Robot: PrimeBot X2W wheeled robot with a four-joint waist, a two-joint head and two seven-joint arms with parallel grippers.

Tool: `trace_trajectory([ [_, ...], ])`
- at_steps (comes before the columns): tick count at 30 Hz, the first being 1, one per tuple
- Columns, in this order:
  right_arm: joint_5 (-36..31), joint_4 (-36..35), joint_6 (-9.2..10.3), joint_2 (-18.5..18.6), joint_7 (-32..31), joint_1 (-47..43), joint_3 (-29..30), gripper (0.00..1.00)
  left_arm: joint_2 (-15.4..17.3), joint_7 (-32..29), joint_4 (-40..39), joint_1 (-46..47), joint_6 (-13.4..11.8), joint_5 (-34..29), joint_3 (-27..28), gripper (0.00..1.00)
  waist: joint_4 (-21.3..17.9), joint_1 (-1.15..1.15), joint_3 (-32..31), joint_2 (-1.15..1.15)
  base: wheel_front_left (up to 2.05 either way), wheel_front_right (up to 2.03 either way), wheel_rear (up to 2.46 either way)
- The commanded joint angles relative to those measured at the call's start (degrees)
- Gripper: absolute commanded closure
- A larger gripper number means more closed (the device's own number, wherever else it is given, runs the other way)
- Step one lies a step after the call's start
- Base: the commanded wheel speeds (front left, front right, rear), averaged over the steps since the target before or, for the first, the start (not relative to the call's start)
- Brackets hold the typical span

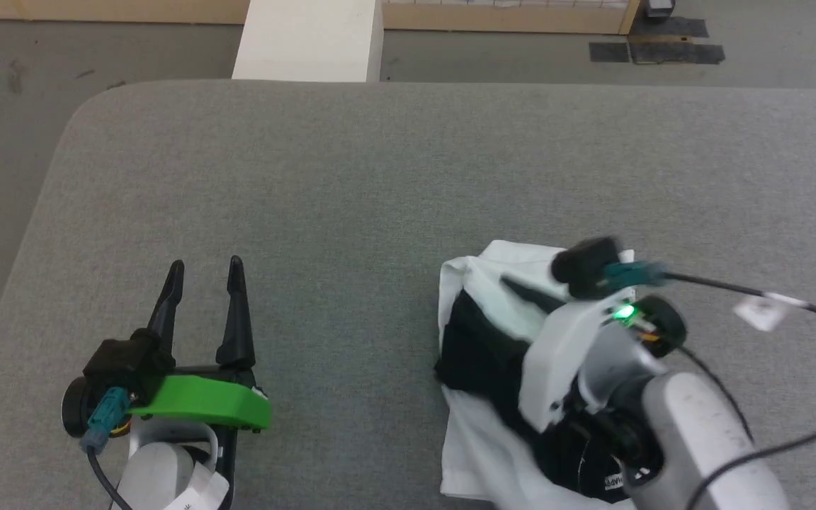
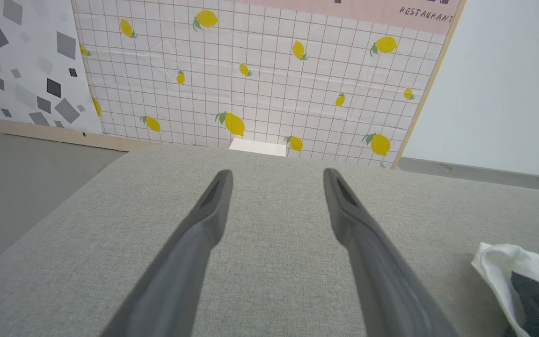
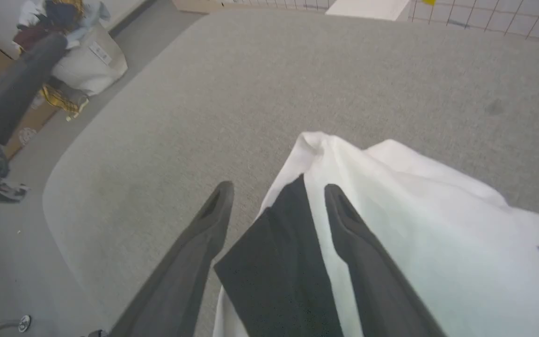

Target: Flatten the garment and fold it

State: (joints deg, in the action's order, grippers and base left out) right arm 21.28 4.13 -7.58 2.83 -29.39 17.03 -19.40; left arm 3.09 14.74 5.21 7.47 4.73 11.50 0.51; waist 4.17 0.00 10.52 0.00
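The garment (image 1: 493,283) lies bunched in a partly folded heap on the grey table (image 1: 380,177), at the near right. Its white body (image 3: 414,224) is on top, and a black sleeve (image 3: 279,267) runs along its left side. My right gripper (image 3: 278,189) hovers open over the heap's left edge, with the black sleeve below the gap between its fingers; it holds nothing. In the head view the right wrist covers much of the garment, and one dark finger (image 1: 521,290) pokes out over the white cloth. My left gripper (image 1: 207,263) rests open at the near left, well clear of the garment (image 2: 522,276).
A white block (image 1: 309,39) stands beyond the table's far edge, and black mats (image 1: 652,49) lie on the floor at the far right. A sack of clothes (image 3: 70,51) sits on the floor off the table's left side. A cable (image 1: 769,304) trails from my right wrist.
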Motion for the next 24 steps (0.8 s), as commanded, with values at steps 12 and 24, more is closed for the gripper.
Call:
trace_trajectory([
  [12,13.2,-2.9,0.09,0.1,25.5,-9.6,22.8,0.00,-0.2,0.3,-0.1,-1.1,0.2,-0.3,-0.3,0.00,-5.2,0.00,-4.4,0.00,0.00,0.00,0.00],
  [24,16.2,7.4,0.09,0.0,14.9,-12.6,22.8,0.00,-0.2,0.3,-0.3,-1.1,0.0,-0.2,-0.8,0.00,-5.4,0.00,-4.1,0.00,0.00,0.00,0.00],
])
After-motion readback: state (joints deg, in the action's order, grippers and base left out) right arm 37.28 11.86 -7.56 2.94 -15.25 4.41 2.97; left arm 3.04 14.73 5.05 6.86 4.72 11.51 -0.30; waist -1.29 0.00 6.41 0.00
